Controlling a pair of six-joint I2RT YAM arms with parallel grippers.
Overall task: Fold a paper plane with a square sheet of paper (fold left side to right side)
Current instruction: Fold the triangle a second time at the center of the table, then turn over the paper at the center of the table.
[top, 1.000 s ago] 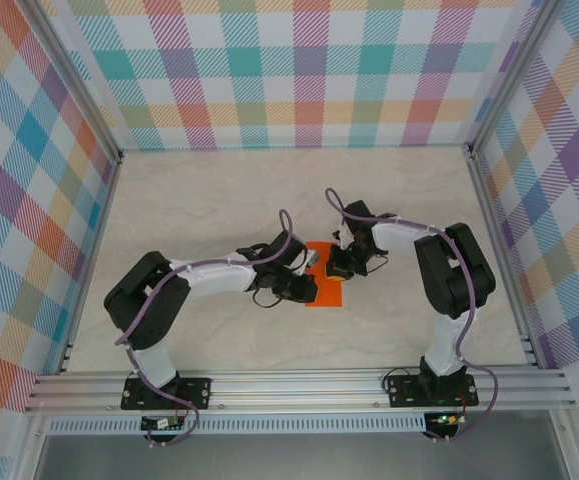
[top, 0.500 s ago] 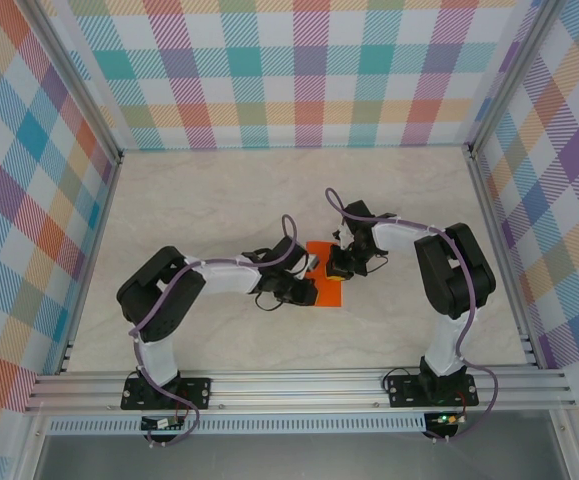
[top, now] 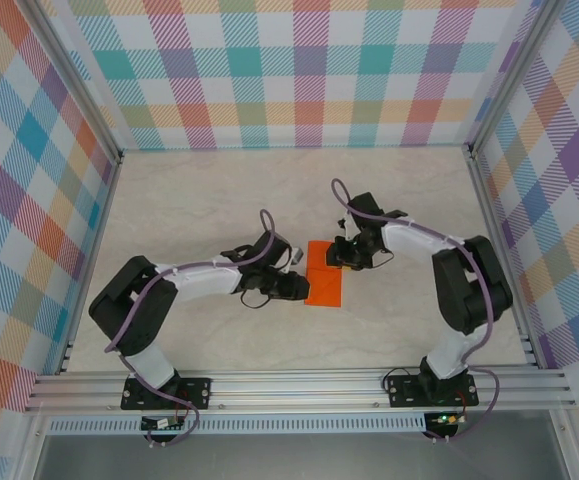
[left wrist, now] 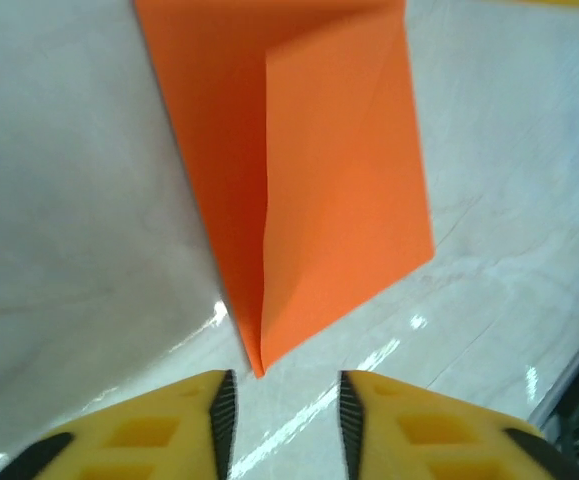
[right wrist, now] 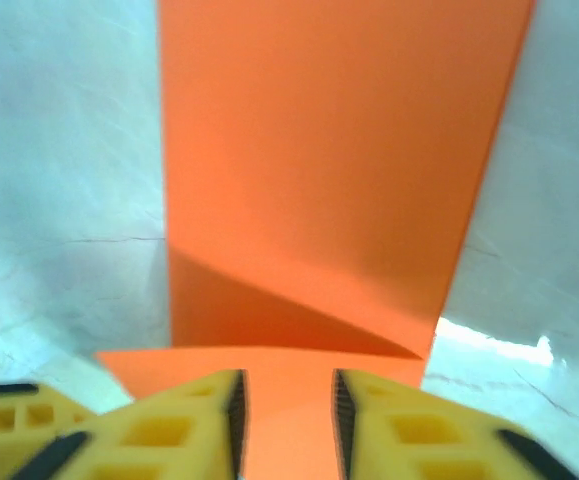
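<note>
Left gripper (left wrist: 287, 405) back off paper (left wrist: 319, 180)

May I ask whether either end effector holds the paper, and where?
Nothing is held: the left end effector and right end effector both stand open, and the orange paper is folded, with a flap standing up.

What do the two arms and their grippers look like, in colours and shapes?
Both arms, the left arm and the right arm, have white links between bulky black joint housings, with a purple cable running along each. The left gripper and right gripper have yellow fingers with rectangular cutouts and black ribbed inner faces.
</note>
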